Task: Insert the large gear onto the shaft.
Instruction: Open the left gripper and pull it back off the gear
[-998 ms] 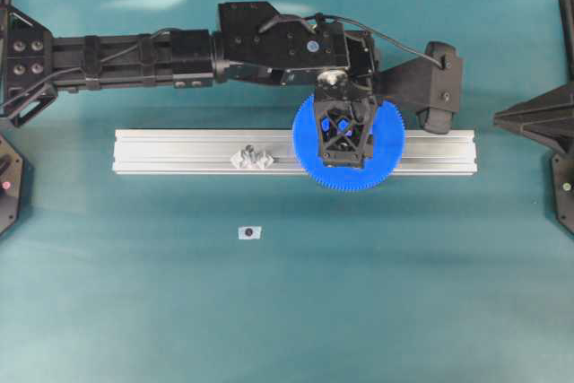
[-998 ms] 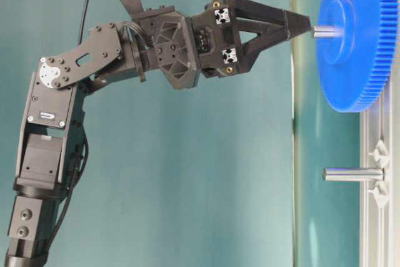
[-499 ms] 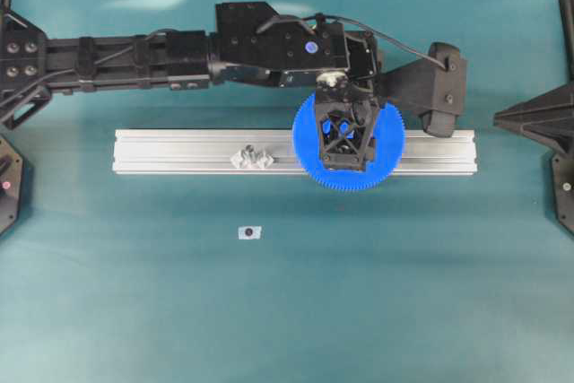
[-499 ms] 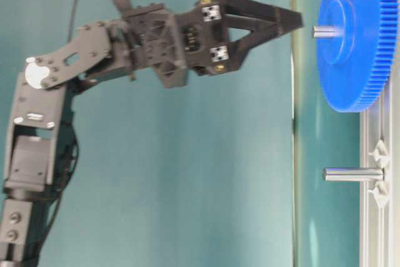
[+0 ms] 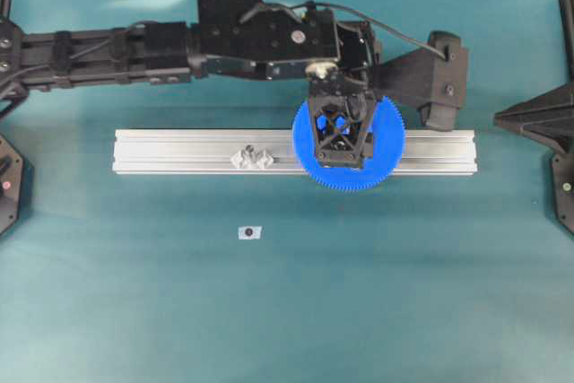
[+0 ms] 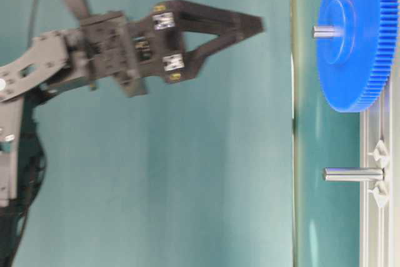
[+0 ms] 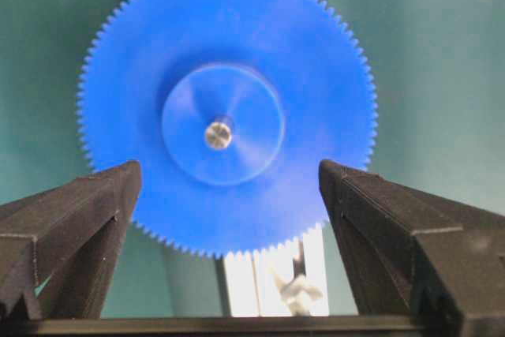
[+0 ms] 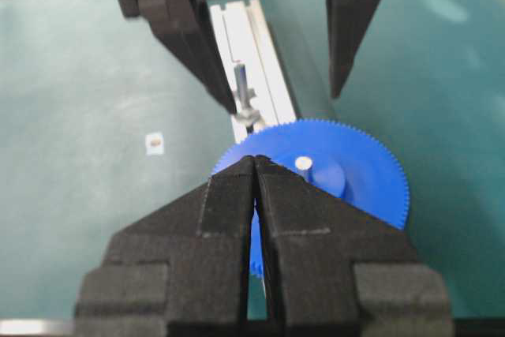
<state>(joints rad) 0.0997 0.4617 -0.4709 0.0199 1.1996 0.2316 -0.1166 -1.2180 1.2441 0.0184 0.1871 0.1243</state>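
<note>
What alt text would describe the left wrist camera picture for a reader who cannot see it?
A big bright-blue plastic gear with fine teeth sits on a thin silvery shaft that pokes through its centre hole, above a grooved aluminium rail. The left gripper frames it with two black fingers spread wide, touching nothing.

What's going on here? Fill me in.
The large gear already sits on the shaft, whose tip pokes through the hub. The left hand is open, holds nothing and hangs above the gear without touching it. The right hand is shut and empty, off to the side of the gear. A second, bare pin stands further along the aluminium rail.
</note>
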